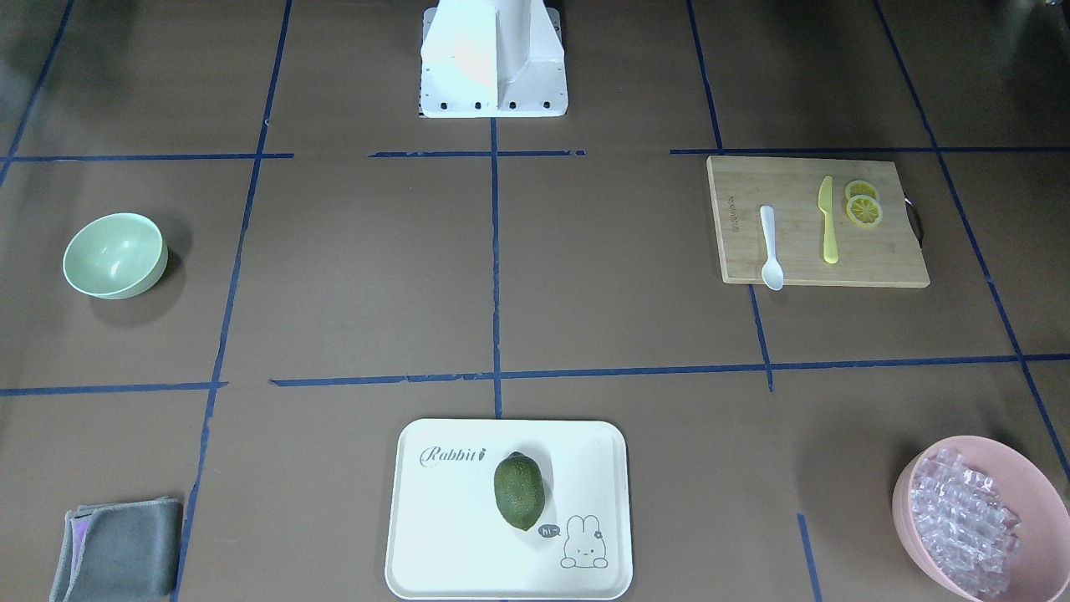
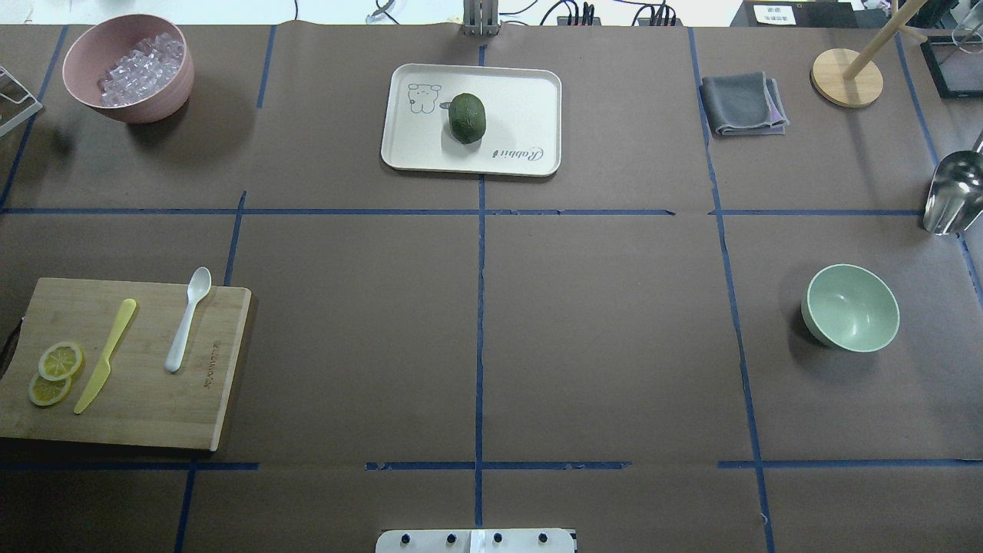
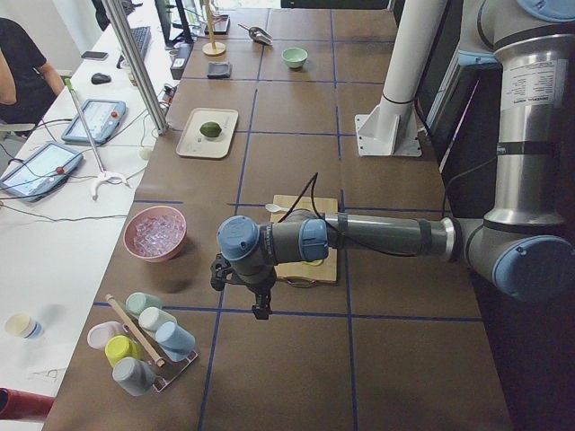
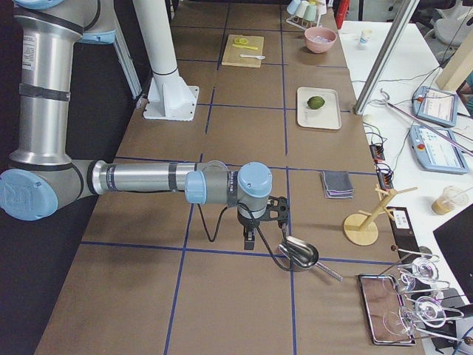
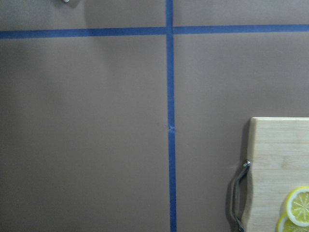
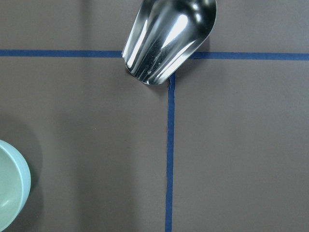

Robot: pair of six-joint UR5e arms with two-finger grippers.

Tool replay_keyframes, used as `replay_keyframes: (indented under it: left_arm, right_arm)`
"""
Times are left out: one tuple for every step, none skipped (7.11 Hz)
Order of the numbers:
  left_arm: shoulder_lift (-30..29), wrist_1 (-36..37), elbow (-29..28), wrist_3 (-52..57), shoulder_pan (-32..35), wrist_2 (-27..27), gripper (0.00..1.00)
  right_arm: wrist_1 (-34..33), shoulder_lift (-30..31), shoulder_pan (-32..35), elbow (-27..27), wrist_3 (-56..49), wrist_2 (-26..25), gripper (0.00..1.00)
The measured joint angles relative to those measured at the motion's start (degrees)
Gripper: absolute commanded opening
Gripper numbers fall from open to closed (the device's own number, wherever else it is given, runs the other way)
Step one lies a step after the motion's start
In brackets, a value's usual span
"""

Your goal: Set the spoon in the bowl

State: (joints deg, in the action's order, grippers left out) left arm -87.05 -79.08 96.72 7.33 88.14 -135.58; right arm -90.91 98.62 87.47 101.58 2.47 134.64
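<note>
The white spoon (image 2: 187,319) lies on the wooden cutting board (image 2: 146,399) at the table's left, its scoop over the board's far edge; it also shows in the front view (image 1: 771,247). The mint-green bowl (image 2: 851,307) stands empty at the right, and its rim shows in the right wrist view (image 6: 9,191). My left gripper (image 3: 260,310) hangs over the table beyond the board's handle end. My right gripper (image 4: 250,242) hangs beyond the bowl, near a metal scoop. I cannot tell whether either is open or shut.
A yellow-green knife (image 2: 106,355) and lemon slices (image 2: 54,370) share the board. A pink bowl of clear pieces (image 2: 127,69), a tray (image 2: 530,92) with a green fruit, a grey cloth (image 2: 743,104), a wooden stand (image 2: 846,77) and the metal scoop (image 2: 952,192) lie along the far side.
</note>
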Motion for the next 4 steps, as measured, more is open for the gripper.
replay_keyframes:
  left_arm:
    - [0.19,0.17,1.12,0.06,0.03,1.84,1.00]
    - [0.59,0.24,2.27,0.11,0.03,3.35,1.00]
    - [0.79,0.30,2.77,0.11,0.00,4.00,1.00]
    - [0.87,0.28,3.06,-0.05,-0.04,4.22,1.00]
  right_arm:
    - [0.02,-0.03,-0.01,0.03,-0.06,-0.03,1.00]
    - [0.03,-0.07,-0.01,0.05,-0.08,-0.01,1.00]
    - [0.03,-0.09,-0.01,0.05,-0.07,0.04,1.00]
    - [0.03,-0.12,-0.05,0.04,-0.08,0.10,1.00]
